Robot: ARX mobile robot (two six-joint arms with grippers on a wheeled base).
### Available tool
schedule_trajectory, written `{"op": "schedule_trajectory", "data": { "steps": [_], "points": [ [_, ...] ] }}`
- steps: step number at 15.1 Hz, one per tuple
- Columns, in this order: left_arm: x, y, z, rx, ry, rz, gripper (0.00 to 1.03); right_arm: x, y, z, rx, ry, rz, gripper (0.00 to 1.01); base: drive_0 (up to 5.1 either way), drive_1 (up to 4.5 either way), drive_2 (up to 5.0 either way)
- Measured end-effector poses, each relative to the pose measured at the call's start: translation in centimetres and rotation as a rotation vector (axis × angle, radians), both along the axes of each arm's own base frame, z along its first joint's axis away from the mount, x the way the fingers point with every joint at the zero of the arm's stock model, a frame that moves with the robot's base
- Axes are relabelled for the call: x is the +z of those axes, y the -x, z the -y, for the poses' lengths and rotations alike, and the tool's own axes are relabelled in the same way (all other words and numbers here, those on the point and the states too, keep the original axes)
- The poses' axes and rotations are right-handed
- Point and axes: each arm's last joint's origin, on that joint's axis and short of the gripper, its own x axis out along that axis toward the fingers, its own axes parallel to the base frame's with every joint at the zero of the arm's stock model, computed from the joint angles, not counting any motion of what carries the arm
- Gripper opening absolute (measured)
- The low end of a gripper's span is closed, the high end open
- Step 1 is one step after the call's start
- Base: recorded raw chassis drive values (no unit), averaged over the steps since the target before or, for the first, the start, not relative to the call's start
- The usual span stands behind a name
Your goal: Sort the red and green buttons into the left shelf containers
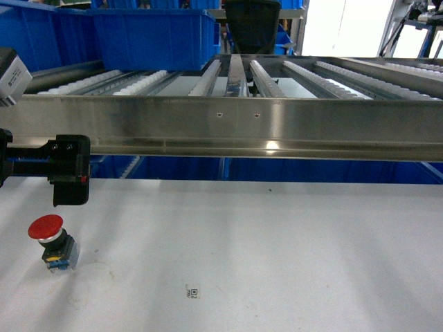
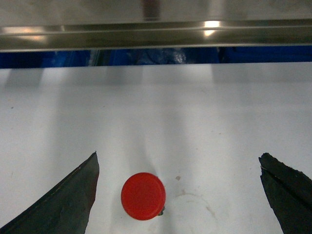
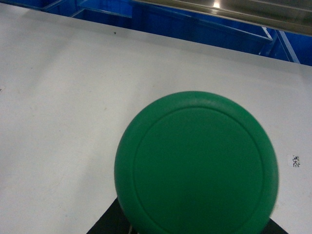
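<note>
The red button (image 1: 47,241) stands upright on the white table at the near left, its round cap (image 2: 143,196) facing up in the left wrist view. My left gripper (image 2: 178,161) hovers above it, open, with the fingers (image 2: 68,200) wide apart and the cap nearer the left one. In the head view this gripper (image 1: 70,188) hangs just above the red button. The green button (image 3: 196,168) fills the right wrist view, and my right gripper (image 3: 195,225) is shut on it below the cap. Two large blue containers (image 1: 156,34) sit on the roller shelf at the back left.
A steel shelf rail (image 1: 228,128) spans the whole width ahead of me, with roller tracks (image 1: 297,79) behind it. More blue bins (image 1: 291,169) show below the rail. A small printed marker (image 1: 193,292) lies on the white table (image 1: 277,249).
</note>
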Motion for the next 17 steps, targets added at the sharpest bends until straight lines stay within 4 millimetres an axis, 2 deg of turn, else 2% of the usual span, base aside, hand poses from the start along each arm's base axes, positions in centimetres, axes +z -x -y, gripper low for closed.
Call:
{"op": "schedule_trajectory", "data": {
  "steps": [4,10,17],
  "points": [
    [-0.8,0.0,-0.2,0.071,0.002,-0.034,0.98,0.0,0.0,0.0,0.000,0.000,0.000,0.27,0.0,0.00,0.0],
    [-5.2,-0.9,-1.6,0.149,-0.003,-0.127,0.98,0.0,0.0,0.0,0.000,0.000,0.000,0.27,0.0,0.00,0.0],
    [-8.4,-1.9,-2.7,0.148,0.041,-0.204,0.98,0.0,0.0,0.0,0.000,0.000,0.000,0.26,0.0,0.00,0.0]
  ]
}}
